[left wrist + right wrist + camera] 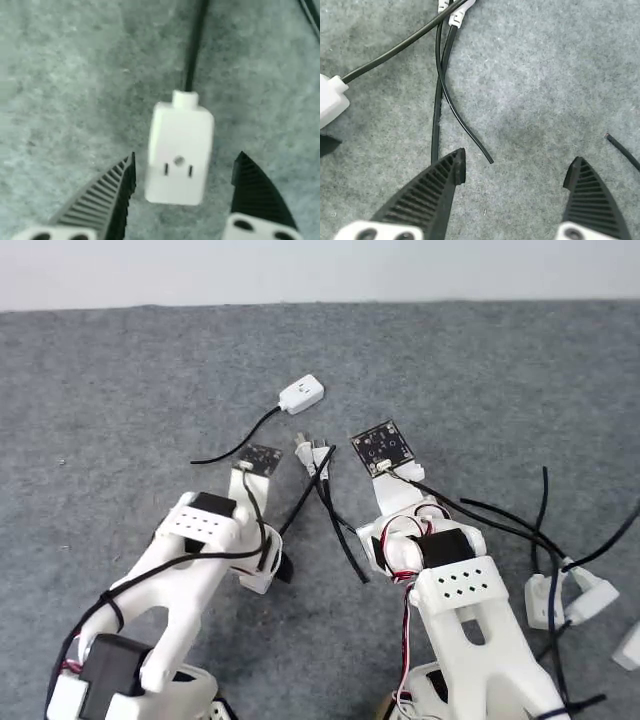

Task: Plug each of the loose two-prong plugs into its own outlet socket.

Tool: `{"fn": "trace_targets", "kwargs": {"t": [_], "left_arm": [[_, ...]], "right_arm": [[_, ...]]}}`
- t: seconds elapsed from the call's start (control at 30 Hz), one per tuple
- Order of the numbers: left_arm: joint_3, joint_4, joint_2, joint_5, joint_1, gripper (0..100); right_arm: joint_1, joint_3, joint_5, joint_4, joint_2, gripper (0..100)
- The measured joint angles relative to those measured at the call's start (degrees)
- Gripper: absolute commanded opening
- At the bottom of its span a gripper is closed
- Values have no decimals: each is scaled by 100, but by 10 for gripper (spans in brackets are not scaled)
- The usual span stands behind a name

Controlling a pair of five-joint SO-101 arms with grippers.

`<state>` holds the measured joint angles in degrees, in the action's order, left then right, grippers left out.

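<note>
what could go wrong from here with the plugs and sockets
1. The left gripper has its jaws open around a socket whose cord lies across both plug cords. Lifting the socket could drag the plugs out of place.
2. Those plugs lie close together, so the right gripper, open over bare carpet, may catch both at once or snag a cord.

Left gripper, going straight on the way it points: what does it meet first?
Most likely the white socket, lying right ahead of the open left gripper; how far off is unclear.
</note>
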<state>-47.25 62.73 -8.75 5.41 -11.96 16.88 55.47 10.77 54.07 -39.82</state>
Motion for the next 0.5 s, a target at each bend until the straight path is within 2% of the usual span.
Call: {"fn": "trace_targets", "kwargs": {"t": [0.17, 0.33, 0.5], "left_arm": [[53, -79, -9, 0, 53, 289], [-123, -88, -712, -255, 26, 213], [-800, -88, -1424, -413, -580, 246]], "right_arm": [[0, 0, 35, 0, 0, 318], [0, 0, 35, 0, 0, 318], [0, 0, 35, 0, 0, 318]]}}
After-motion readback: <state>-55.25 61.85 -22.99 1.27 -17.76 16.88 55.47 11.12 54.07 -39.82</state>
